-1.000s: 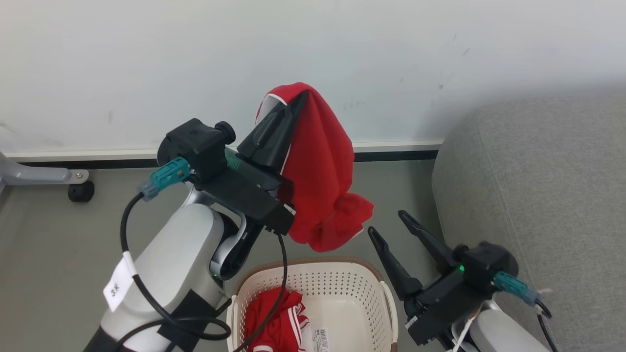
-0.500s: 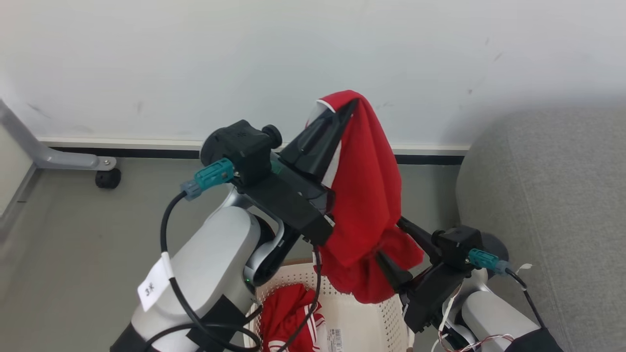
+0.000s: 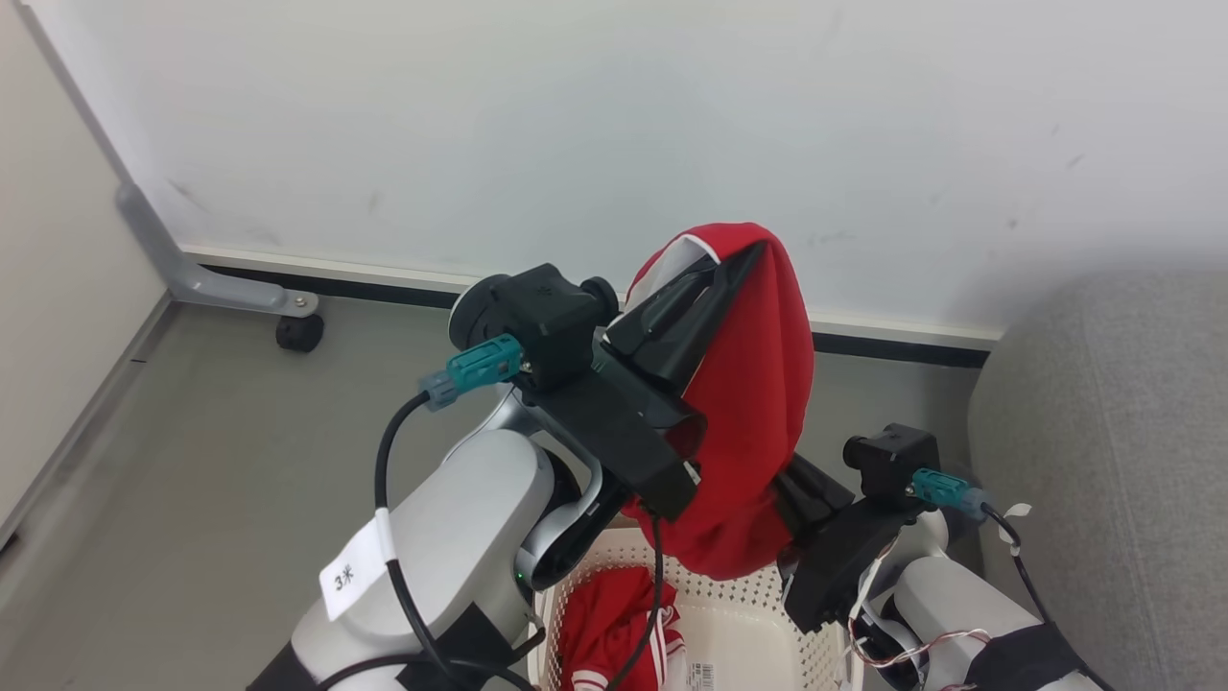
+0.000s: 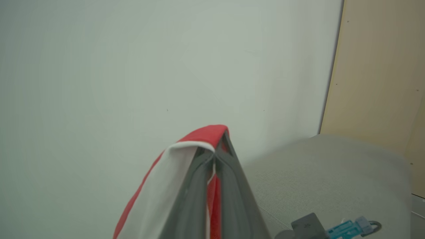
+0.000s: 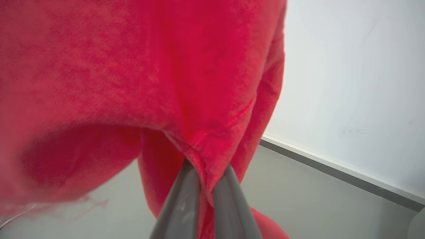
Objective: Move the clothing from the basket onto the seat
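Down in the basket (image 3: 758, 624), the striped garment (image 3: 614, 624) lies bunched. Above it, the right gripper (image 5: 207, 172) pinches the red garment (image 3: 758, 413) by its low fold and the left gripper (image 3: 741, 267) clamps its white-edged hem: light, floppy stuff. Beyond, the sofa (image 3: 1103, 432).

A scuffed white wall (image 3: 614, 125) meets the grey floor (image 3: 240, 461) at a black skirting strip (image 3: 892, 348), near a grey metal leg (image 3: 206, 283) on a black caster wheel (image 3: 298, 332).
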{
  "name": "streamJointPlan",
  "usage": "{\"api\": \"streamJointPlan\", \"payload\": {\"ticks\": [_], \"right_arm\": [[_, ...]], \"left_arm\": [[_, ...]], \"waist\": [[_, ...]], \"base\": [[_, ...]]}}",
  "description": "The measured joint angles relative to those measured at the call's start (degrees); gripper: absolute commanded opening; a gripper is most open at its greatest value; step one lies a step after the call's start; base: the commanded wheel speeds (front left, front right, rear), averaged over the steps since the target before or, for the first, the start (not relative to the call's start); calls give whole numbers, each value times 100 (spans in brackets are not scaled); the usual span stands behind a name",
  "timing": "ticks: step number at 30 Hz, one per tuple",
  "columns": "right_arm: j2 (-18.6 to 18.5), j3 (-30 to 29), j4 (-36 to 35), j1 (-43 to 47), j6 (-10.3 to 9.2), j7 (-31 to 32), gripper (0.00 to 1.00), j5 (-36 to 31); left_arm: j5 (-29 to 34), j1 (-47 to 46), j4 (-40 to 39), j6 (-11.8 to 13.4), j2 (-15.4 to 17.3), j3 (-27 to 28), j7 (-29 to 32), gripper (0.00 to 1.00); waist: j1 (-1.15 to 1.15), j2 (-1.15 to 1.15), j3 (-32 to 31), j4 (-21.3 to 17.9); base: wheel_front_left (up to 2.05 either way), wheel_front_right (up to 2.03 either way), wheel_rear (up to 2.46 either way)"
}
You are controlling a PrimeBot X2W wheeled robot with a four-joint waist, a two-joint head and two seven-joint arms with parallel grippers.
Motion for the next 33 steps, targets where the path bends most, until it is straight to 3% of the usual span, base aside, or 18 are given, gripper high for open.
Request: {"api": "streamJointPlan", "payload": {"ticks": [8, 22, 24, 25, 26, 33], "right_arm": [[33, -307, 200, -58, 1, -193, 0, 205], [-197, -1134, -23, -59, 0, -248, 0, 396], [-214, -1277, -156, -57, 0, -248, 0, 419], [-218, -1347, -225, -56, 0, -249, 0, 447], [-224, -1417, -304, -51, 0, -249, 0, 448], [-293, -1958, -965, 136, 0, -252, 0, 630]], "left_arm": [[-57, 220, 21, 0, 157, 126, -2, 0], [-107, 999, 67, 146, 566, 218, -5, 0], [-107, 1095, 36, 157, 593, 211, -10, 29], [-111, 1144, 12, 199, 594, 209, -11, 69], [-136, 1200, -14, 200, 591, 212, -46, 100], [-281, 1438, -140, 196, 642, 163, -59, 100]], "waist": [[0, 0, -92, 111], [0, 0, -172, -294], [0, 0, -179, -390], [0, 0, -181, -441], [0, 0, -183, -494], [0, 0, -165, -999]], "base": [[0, 0, 0], [0, 0, 0], [0, 0, 0], [0, 0, 0], [0, 0, 0], [0, 0, 0]]}}
